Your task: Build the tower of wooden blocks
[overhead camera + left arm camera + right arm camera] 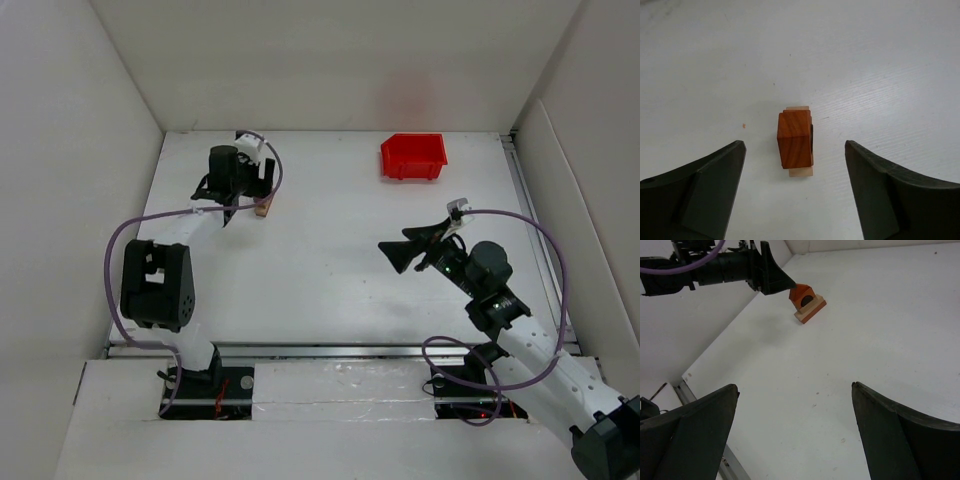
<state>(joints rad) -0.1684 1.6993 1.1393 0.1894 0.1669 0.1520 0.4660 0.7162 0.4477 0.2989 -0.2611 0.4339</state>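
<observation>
tower point(795, 136), tan base mostly hidden, left end effector point(795, 149) spread above

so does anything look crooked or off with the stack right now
Nothing stands out. The reddish arch block sits flat on the tan base block, the pair looks upright, and the left claw is open, touching neither.

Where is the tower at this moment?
In the top view, the tower stands on the table's far-left area, just beside the left gripper; the left wrist view shows it between that gripper's open fingers, touching neither.
</observation>
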